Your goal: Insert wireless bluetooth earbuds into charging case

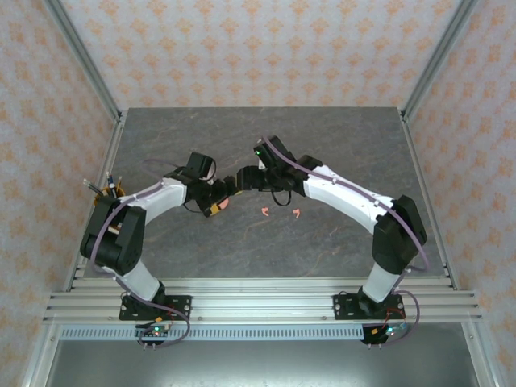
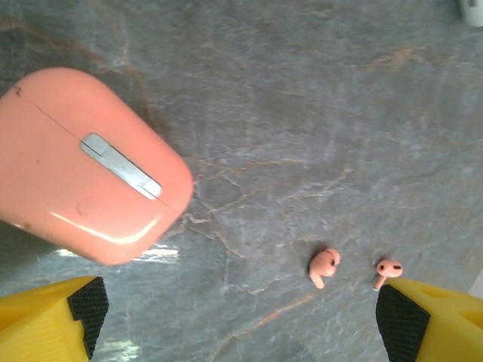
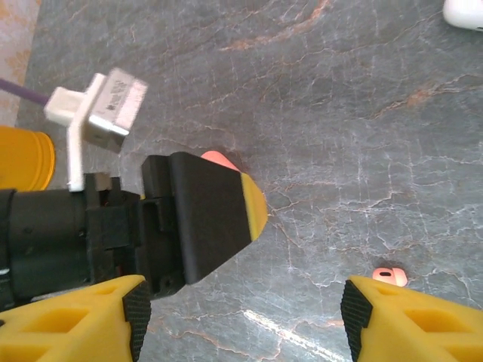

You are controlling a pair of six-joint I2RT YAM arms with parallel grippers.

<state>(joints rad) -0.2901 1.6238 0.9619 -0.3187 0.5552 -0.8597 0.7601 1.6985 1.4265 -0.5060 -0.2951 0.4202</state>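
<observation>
Left wrist: left gripper (image 2: 241, 328) wide, empty, by coral case (image 2: 83, 166). Two coral earbuds (image 2: 324, 265) right of case. Right gripper (image 3: 243, 317) wide, empty.

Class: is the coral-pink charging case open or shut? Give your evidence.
Shut. The coral-pink charging case shows only a thin seam line across its metal hinge plate, with no gap. Two coral earbuds lie outside it on the table.
</observation>
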